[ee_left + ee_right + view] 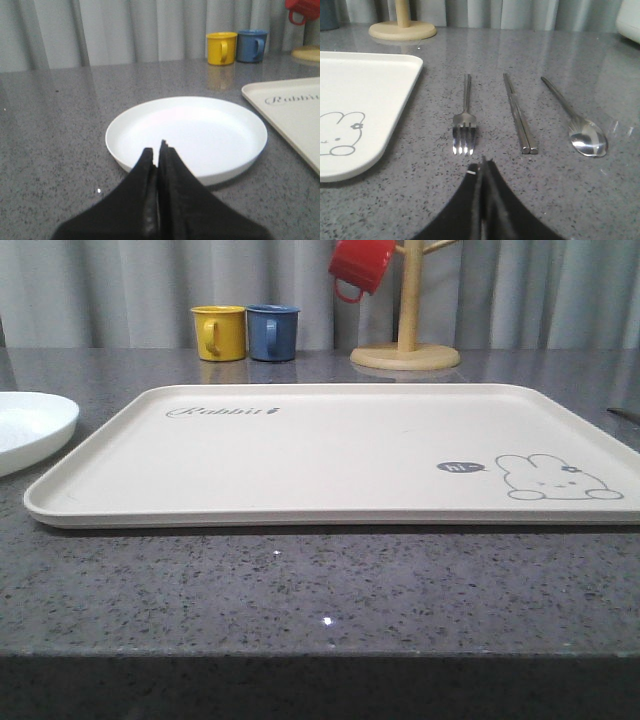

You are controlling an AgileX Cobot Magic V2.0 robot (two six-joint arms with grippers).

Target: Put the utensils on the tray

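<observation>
A: Where are the grippers?

B: The right gripper (482, 167) has its black fingers pressed together, holding nothing, just short of the fork (465, 120). The left gripper (159, 152) is pinched closed too, its tips over the near rim of the plate (187, 135).

A: How do the utensils look?

B: Shiny silver and slender, lying side by side on the grey speckled table (560, 50), apart from one another. The fork has four tines pointing toward the right gripper. Beside it lie the flat chopsticks (520, 115), the pair touching along their length. Then the spoon (580, 125), bowl up. All three rest off the tray (360, 100), near its rounded corner.

A: And room to work?

B: The cream tray (330, 455) has a low raised rim and a bare flat floor. There is open tabletop between its edge and the fork, and a narrow gap between its other end and the plate (30, 425).

A: Any writing?

B: "Rabbit" (222, 412) in grey script at one corner; a line-drawn bunny (553, 478) with a "hi" bubble (458, 467) at the other.
</observation>
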